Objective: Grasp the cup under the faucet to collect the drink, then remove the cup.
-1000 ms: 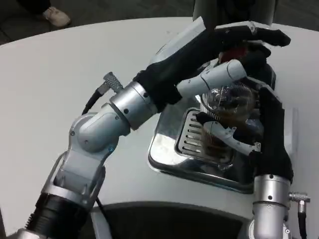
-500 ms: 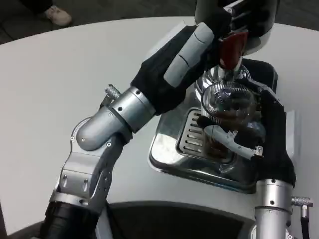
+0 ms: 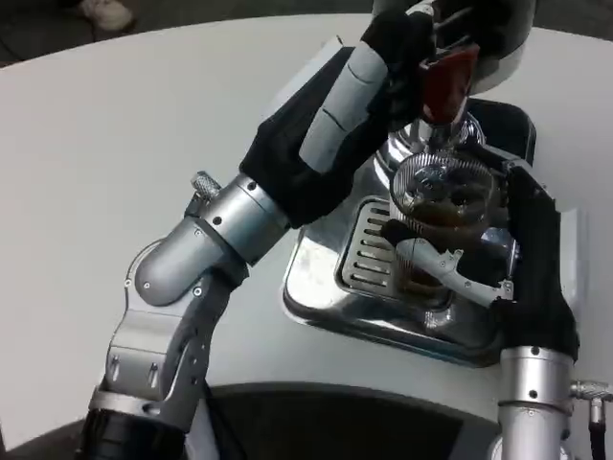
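A clear ribbed cup [image 3: 445, 206] holding brown drink is held above the metal drip tray [image 3: 326, 297], right under the chrome faucet [image 3: 436, 139]. My right hand [image 3: 503, 264] grips the cup from its right side, with white fingers wrapped across its front. My left hand [image 3: 335, 115] reaches up from the left. Its fingers curl over the top of the red tap lever [image 3: 445, 86] above the faucet. The cup's base is hidden behind my right fingers.
The dispenser body [image 3: 503, 38] rises behind the lever at the top edge. The slotted grate [image 3: 369, 254] of the tray lies left of the cup. White table [image 3: 115, 144] spreads open to the left. A shoe [image 3: 105, 11] shows on the floor at the far left.
My left hand has lifted from lying across the lever and cup to the lever's top, uncovering the red lever. The right hand keeps its hold on the cup.
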